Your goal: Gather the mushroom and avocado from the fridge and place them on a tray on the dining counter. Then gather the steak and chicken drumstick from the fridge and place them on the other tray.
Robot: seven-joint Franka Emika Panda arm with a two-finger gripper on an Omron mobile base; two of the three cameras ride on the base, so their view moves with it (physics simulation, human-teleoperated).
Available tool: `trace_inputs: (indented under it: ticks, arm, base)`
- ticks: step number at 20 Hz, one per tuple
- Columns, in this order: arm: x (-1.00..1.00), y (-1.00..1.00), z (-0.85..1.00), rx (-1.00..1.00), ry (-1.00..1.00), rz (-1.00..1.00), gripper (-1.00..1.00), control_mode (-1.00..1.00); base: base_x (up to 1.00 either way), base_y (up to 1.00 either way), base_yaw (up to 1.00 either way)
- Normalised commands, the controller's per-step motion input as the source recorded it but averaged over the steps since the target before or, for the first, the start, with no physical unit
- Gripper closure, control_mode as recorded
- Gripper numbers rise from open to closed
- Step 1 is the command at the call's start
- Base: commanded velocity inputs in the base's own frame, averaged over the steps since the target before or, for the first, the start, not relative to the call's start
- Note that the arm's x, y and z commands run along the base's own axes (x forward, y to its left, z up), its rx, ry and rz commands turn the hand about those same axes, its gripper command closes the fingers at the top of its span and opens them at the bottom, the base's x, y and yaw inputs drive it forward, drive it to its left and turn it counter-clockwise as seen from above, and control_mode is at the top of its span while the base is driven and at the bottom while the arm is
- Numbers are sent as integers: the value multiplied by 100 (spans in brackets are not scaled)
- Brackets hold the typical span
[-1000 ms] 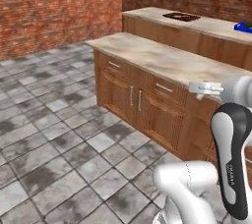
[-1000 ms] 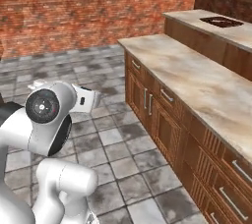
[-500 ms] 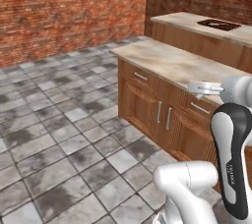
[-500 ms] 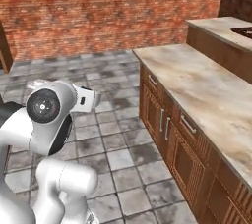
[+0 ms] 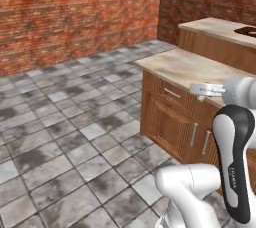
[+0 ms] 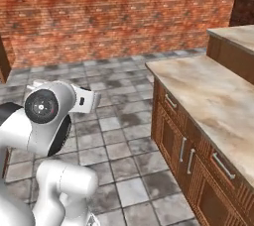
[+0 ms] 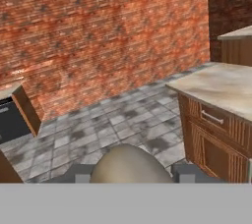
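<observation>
With the base swung round and the island [image 5: 185, 67] slid rightward, the gripper [image 7: 135, 174] clasps the pale mushroom [image 7: 129, 159], best kept level and firmly pinched until the far-right dining counter [image 5: 210, 27] nears.

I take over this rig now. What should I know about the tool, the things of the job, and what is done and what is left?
Tool: closed around a beige rounded thing, most likely the mushroom, held in the air above the tiled floor.
Dining counter: ahead on the right, behind the island. The other tray lies on it, cut by the picture edge.
Done: mushroom is in the tool.
Left: put the mushroom on the blue tray, bring the avocado to it, then steak and chicken drumstick to the other tray.
</observation>
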Motion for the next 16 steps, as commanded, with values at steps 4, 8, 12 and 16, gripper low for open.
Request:
trace_inputs:
  ticks: [4, 8, 12, 16]
  arm:
    - [0, 0, 0, 0, 0, 0, 100, 100]
    - [0, 0, 0, 0, 0, 0, 100, 100]
    - [0, 0, 0, 0, 0, 0, 100, 100]
    - [0, 0, 0, 0, 0, 0, 100, 100]
  base:
    - [100, 76, 0]
    - [100, 82, 0]
    - [100, 77, -1]
    - [100, 72, -10]
